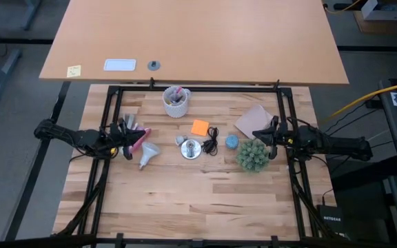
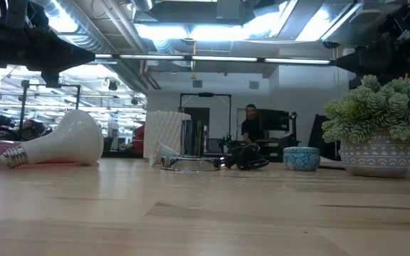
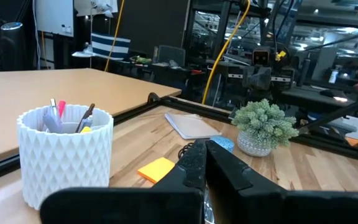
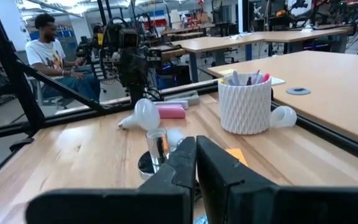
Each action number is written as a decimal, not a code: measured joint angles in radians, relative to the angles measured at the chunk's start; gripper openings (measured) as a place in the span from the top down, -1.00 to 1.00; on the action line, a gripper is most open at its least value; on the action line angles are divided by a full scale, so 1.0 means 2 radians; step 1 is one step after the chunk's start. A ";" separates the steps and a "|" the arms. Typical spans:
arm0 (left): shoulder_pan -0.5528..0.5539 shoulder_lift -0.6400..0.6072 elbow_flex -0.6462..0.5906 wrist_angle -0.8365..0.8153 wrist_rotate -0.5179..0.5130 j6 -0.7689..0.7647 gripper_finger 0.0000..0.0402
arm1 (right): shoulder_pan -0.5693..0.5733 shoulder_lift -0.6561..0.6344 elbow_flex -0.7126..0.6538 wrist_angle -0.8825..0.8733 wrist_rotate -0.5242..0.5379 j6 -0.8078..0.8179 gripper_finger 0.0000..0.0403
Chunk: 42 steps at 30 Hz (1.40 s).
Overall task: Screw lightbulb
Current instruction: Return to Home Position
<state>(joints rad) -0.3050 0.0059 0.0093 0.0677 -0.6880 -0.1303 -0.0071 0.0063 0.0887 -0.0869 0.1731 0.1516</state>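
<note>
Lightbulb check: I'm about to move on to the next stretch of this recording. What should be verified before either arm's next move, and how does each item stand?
1. The lightbulb is out of the silver socket and lies on its side on the table: ok.
2. The left gripper is shut and holds nothing: ok.
3. The right gripper is shut and holds nothing: ok.
4. The socket stands upright with no bulb in it: ok.
5. The right arm's clearance over the potted plant close beside its gripper: cannot tell.
6. The lightbulb's base is undamaged: cannot tell.
</note>
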 joint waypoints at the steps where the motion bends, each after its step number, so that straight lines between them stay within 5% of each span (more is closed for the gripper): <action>1: 0.000 0.000 0.000 0.000 0.000 0.000 1.00 | 0.000 0.000 0.000 0.000 0.000 0.000 0.91; 11: 0.000 0.000 0.000 0.000 0.000 0.000 1.00 | 0.000 0.000 0.000 0.001 0.001 0.000 0.91; 18: 0.000 0.000 0.000 0.000 0.000 0.000 1.00 | 0.000 -0.002 0.000 0.005 0.052 0.000 0.91; 42: 0.000 0.000 0.000 0.000 0.000 0.000 1.00 | 0.000 -0.002 0.000 0.003 0.052 0.000 0.91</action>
<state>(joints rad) -0.3052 0.0059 0.0093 0.0677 -0.6880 -0.1303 -0.0071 0.0025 0.0879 -0.0799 0.2775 0.1513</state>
